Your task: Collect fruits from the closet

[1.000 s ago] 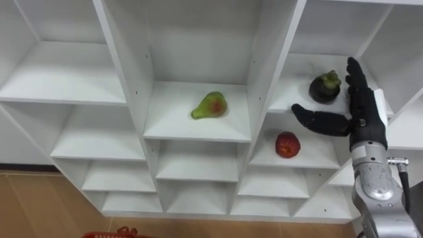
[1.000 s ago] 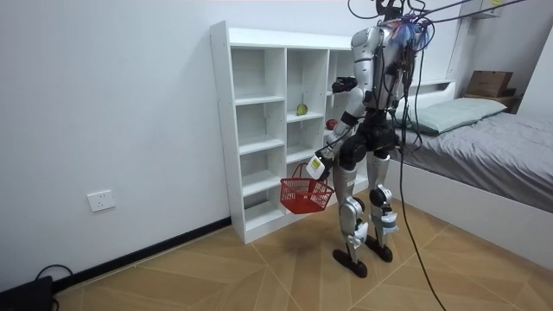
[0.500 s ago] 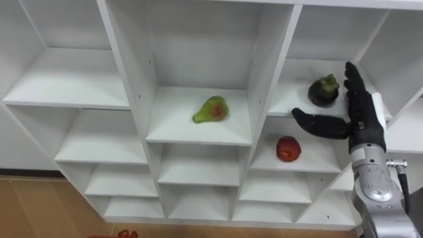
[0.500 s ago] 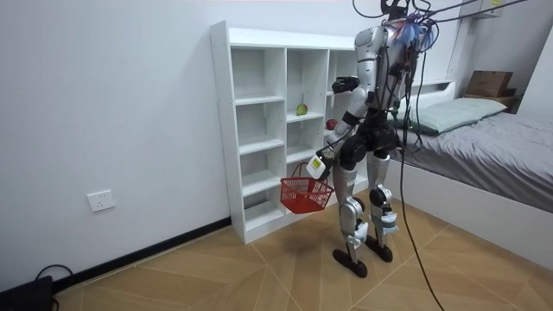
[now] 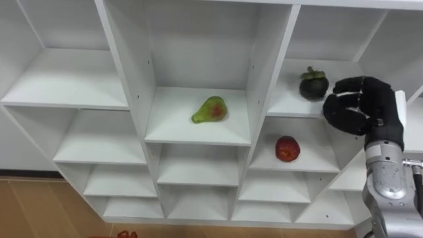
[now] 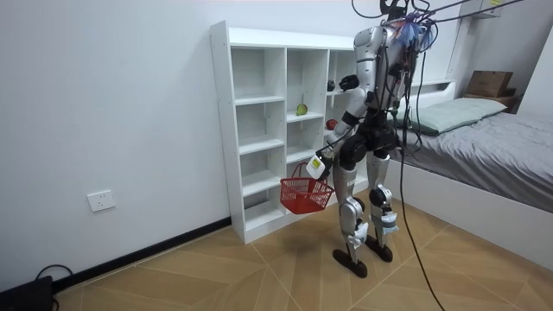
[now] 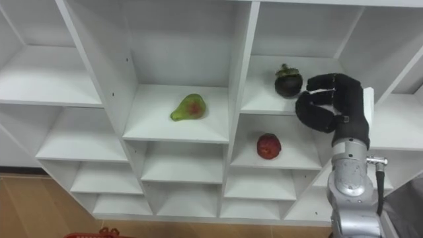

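Observation:
A dark purple mangosteen (image 5: 313, 84) sits on the upper right shelf of the white closet (image 5: 264, 79). Just to its right, my right hand (image 5: 360, 106) is raised with its fingers curled; it holds nothing and stands apart from the fruit. A green pear with a red blush (image 5: 209, 109) lies in the middle compartment. A red peach-like fruit (image 5: 287, 149) lies one shelf below the mangosteen. In the room view I stand upright before the closet (image 6: 251, 104). My left hand (image 6: 316, 166) hangs low with a red basket (image 6: 307, 197) hanging from it by its handle.
The closet's other compartments hold nothing. A bed (image 6: 492, 147) with a grey cover stands close behind me at the room view's right. Wooden floor lies open to the room view's left.
My right hand's straight fingers have curled in, and the hand has stayed to the right of the mangosteen. The mangosteen now sits slightly further left and back.

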Robot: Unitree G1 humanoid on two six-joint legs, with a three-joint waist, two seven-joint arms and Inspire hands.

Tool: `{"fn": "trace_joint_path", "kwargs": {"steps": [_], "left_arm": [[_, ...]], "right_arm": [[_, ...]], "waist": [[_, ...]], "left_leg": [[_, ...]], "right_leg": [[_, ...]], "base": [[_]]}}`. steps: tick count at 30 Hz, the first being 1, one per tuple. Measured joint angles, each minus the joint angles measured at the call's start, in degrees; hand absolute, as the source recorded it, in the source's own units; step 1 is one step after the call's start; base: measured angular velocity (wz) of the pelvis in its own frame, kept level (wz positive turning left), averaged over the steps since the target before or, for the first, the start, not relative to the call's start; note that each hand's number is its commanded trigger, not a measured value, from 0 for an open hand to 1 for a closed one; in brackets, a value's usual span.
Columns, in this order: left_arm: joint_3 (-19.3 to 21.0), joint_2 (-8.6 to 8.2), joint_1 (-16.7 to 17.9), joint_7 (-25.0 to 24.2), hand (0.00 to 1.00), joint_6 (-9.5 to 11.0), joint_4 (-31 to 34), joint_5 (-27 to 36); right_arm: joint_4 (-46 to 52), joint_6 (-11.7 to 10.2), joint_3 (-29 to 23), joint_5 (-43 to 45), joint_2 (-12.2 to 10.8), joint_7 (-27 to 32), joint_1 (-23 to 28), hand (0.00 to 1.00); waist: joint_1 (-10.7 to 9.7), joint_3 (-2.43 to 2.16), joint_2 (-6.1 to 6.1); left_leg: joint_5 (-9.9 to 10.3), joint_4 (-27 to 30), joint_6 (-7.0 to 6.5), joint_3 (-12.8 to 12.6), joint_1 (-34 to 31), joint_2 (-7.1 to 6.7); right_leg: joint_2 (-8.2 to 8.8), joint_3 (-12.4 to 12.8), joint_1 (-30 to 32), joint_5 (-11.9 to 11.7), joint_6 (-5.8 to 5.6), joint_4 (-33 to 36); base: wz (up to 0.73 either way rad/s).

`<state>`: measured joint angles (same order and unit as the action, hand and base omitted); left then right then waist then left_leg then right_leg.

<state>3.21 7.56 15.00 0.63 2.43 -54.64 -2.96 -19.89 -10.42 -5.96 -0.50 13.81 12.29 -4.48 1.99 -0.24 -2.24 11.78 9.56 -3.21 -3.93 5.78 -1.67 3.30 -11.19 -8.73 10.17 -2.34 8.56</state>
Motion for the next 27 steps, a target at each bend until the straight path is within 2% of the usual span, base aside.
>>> {"fn": "trace_joint_path", "kwargs": {"steps": [7,14,15,16,17,18,27], "left_arm": [[0.0,0.0,0.0,0.1,1.0,0.0,0.0,0.1],[-0.1,-0.01,-0.2,0.3,1.0,0.0,-0.1,0.8],[-0.1,-0.02,-0.2,0.3,1.0,0.0,-0.1,1.1],[-0.1,-0.02,-0.2,0.3,1.0,0.0,-0.1,1.1],[-0.1,-0.02,-0.2,0.3,1.0,0.0,-0.1,1.1],[-0.1,-0.02,-0.2,0.3,1.0,0.0,-0.1,1.1],[-0.1,-0.13,-0.2,0.3,1.0,0.0,-0.2,1.1]], "right_arm": [[-0.9,-0.1,0.9,0.1,-0.1,-0.6,-0.3,1.0],[-0.5,0.0,1.9,0.1,-0.1,-0.6,-0.3,1.0],[-0.4,0.1,2.0,0.1,-0.1,-0.6,-0.3,0.72],[-0.2,0.3,2.1,0.1,-0.1,-0.5,-0.3,0.52],[-0.1,0.4,2.2,0.1,-0.1,-0.5,-0.3,0.05],[0.0,0.4,2.4,0.1,-0.2,-0.5,-0.3,0.0],[0.5,0.5,2.5,0.0,-0.2,-0.4,-0.3,0.0]], "waist": [[0.0,0.22,-0.33],[-0.1,0.24,-0.45],[0.0,0.23,-0.44],[0.0,0.22,-0.41],[0.0,0.21,-0.4],[-0.1,0.19,-0.39],[0.0,0.14,-0.41]], "left_leg": [[0.0,-0.1,0.0,0.3,-0.1,0.0],[0.0,0.0,0.0,0.3,-0.1,-0.01],[0.0,0.0,0.0,0.3,-0.1,-0.01],[0.0,0.0,0.0,0.3,-0.1,0.0],[0.0,0.0,0.01,0.3,-0.1,-0.01],[0.0,0.0,0.01,0.3,-0.1,-0.01],[0.0,0.1,0.01,0.2,-0.1,-0.02]], "right_leg": [[-0.01,-0.1,0.0,0.0,0.0,0.0],[0.01,-0.1,0.0,0.0,0.0,0.0],[0.0,-0.1,0.0,0.0,0.0,0.0],[0.0,-0.1,0.0,0.0,0.0,0.0],[0.0,-0.1,0.0,0.0,0.0,0.0],[0.01,-0.1,0.0,0.0,0.0,0.0],[0.0,0.0,0.0,0.0,0.0,0.0]], "base": [[0.01],[0.0],[0.0],[0.0],[0.0],[0.0],[0.0]]}}
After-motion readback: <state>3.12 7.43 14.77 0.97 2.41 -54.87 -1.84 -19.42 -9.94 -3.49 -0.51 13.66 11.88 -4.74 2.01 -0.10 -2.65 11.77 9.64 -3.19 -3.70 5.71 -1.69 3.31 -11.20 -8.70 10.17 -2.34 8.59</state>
